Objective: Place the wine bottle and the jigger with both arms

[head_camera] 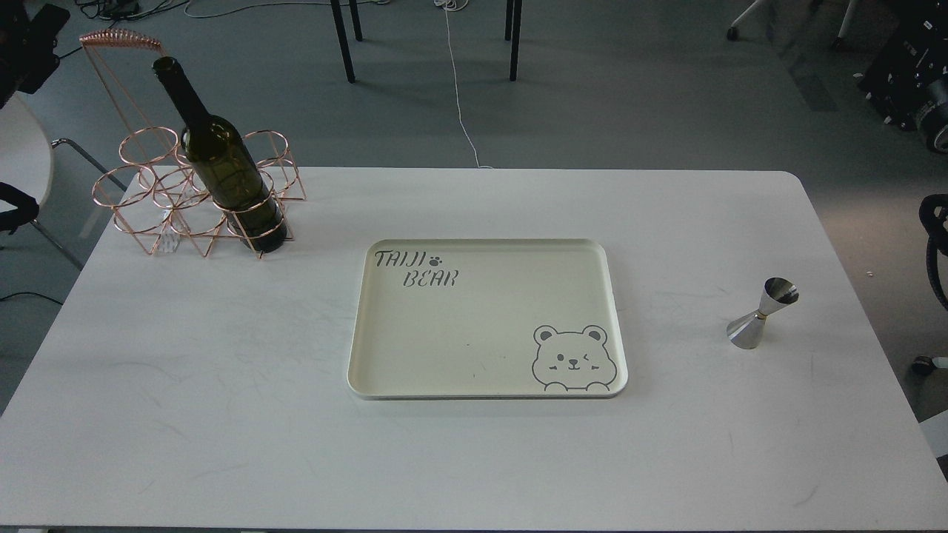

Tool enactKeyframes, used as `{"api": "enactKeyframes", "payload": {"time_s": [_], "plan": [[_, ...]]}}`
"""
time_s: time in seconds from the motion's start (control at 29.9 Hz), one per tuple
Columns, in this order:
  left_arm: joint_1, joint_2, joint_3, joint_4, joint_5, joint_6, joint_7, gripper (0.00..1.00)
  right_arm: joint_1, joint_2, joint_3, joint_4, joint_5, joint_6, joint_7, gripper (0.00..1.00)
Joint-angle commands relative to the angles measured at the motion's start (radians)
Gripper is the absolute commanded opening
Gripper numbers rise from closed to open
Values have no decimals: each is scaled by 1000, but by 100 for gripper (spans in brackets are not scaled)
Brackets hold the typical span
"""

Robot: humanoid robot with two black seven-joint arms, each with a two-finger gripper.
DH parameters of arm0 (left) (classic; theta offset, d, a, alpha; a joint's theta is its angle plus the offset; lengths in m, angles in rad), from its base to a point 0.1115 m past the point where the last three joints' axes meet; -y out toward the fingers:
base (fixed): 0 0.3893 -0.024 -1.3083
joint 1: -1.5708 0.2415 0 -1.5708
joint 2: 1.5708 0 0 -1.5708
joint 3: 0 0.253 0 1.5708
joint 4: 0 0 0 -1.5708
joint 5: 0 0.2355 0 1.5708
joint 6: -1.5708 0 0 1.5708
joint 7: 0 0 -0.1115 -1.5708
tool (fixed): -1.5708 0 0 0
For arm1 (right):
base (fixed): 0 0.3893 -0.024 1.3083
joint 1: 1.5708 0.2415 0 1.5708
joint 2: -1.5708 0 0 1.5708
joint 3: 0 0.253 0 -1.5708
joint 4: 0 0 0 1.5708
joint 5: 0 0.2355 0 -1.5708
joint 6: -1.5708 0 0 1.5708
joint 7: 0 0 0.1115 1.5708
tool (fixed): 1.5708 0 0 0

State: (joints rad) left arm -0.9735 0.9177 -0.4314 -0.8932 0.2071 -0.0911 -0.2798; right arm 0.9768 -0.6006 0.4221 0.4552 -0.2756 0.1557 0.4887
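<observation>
The wine bottle [222, 163], dark olive-green glass, stands free in the front right ring of a copper wire rack [159, 196] at the table's back left. The jigger [763, 313], a small steel hourglass cup, stands on the white table [222, 414] to the right of the tray, with nothing near it. Of my left arm only a dark end [33, 41] shows at the top left corner, well left of the bottle's neck; its fingers cannot be told apart. My right gripper is a dark shape at the top right corner; a black curved part [935, 244] shows at the right edge.
A cream tray [355, 355] with a bear drawing and "TAIJI BEAR" lettering lies flat in the table's middle, with nothing on it. The rack's tall wire handle [118, 44] rises behind the bottle. Chair legs and cables lie on the floor beyond the table.
</observation>
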Motion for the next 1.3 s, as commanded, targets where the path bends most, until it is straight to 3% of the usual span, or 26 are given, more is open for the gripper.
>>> {"api": "enactKeyframes", "payload": {"time_s": [0.0,0.13,0.43,0.7,0.97,1.27], "plan": [[39,-20,-1,36,-208,-96,-10,98,-20,4,7,0,22,-8,0,99],[97,-80,-1,134,-406,-228,-64,98,-43,4,20,-13,175,5,0,99],[160,-218,-58,318,-587,-332,-64,98,-118,59,30,-43,318,10,0,99],[200,-290,-138,327,-594,-338,-65,98,-193,88,58,-49,510,130,0,99],[257,-327,-247,324,-592,-340,-67,98,-207,113,124,-70,553,156,0,99],[274,-313,-245,324,-583,-334,-67,98,-210,122,119,-78,541,169,0,99]]}}
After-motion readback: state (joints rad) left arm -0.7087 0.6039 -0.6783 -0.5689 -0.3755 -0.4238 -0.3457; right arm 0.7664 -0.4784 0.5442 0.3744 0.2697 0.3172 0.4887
